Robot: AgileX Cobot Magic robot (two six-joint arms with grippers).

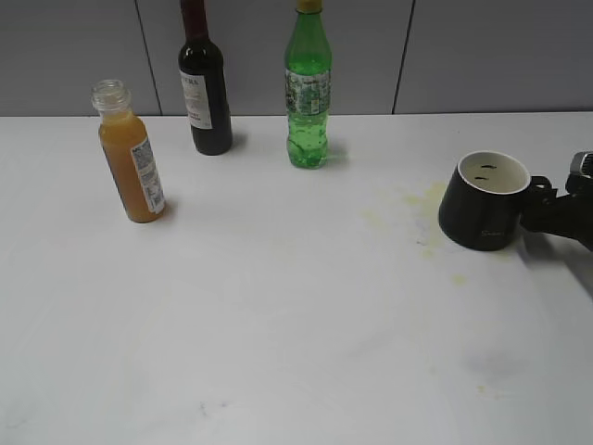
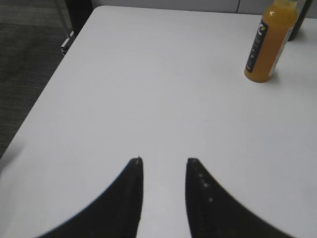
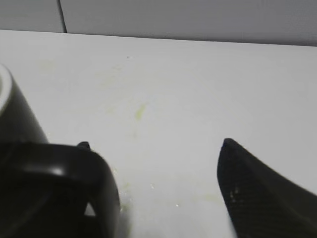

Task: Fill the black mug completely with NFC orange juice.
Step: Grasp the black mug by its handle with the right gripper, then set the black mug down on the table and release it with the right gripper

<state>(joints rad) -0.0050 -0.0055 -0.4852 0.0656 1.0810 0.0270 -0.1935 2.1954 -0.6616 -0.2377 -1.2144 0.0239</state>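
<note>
Matte black mug (cream inside), cloudy orange juice, white label.

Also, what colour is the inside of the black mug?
Cream-white inside the black mug, clearest in the exterior view.

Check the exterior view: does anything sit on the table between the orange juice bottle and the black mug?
Nothing stands between the orange juice bottle and the black mug: only bare white table with faint yellowish stains near the mug.
</note>
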